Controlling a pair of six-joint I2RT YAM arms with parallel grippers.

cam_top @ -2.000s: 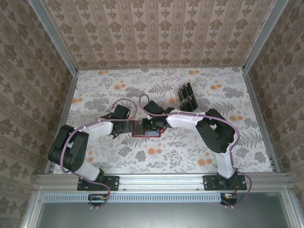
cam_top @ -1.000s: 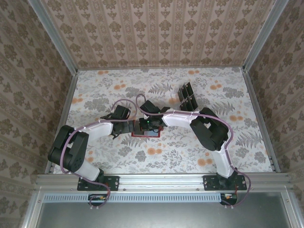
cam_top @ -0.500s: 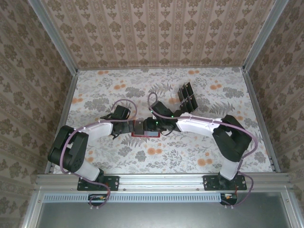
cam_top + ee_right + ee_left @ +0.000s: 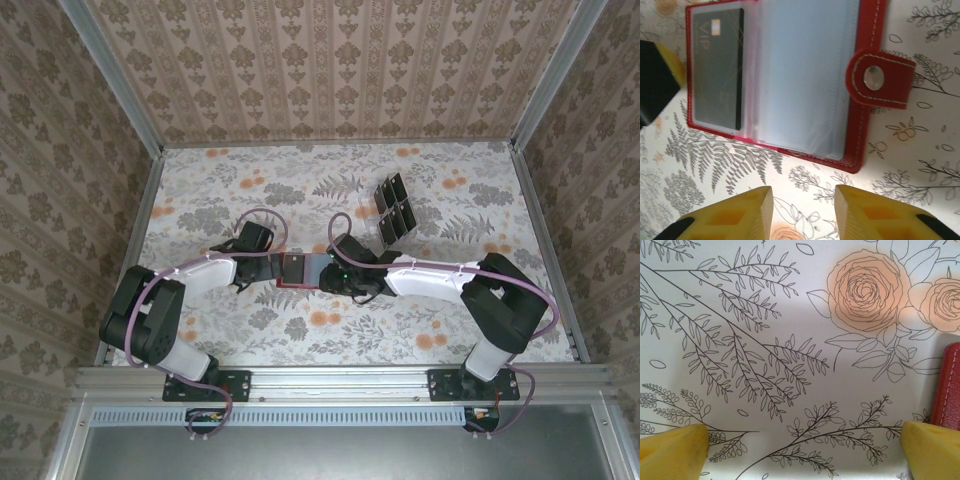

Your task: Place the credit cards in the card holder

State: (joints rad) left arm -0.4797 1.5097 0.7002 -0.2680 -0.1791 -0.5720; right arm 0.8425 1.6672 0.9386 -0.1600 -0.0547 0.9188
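The red card holder (image 4: pixel 303 270) lies open on the flowered table between both grippers. In the right wrist view its left pocket holds one dark credit card (image 4: pixel 717 67), beside empty pale pockets (image 4: pixel 805 75) and the clasp tab (image 4: pixel 880 80). My right gripper (image 4: pixel 802 215) is open just off the holder's near edge, with nothing between its yellow fingers (image 4: pixel 735 215). My left gripper (image 4: pixel 802 452) is open and low over the cloth, with the holder's red edge (image 4: pixel 947 385) by its right finger. More dark credit cards (image 4: pixel 395 208) stand in a rack behind.
The clear slotted rack (image 4: pixel 388 215) stands right of centre toward the back. Metal rails frame the table, with patterned walls on three sides. A fingertip of the left gripper (image 4: pixel 657 75) shows beside the holder's left end in the right wrist view.
My right gripper has pulled back off the card holder to its right side, and the arm has stretched out low. A dark card now shows in the holder. The left arm stayed put.
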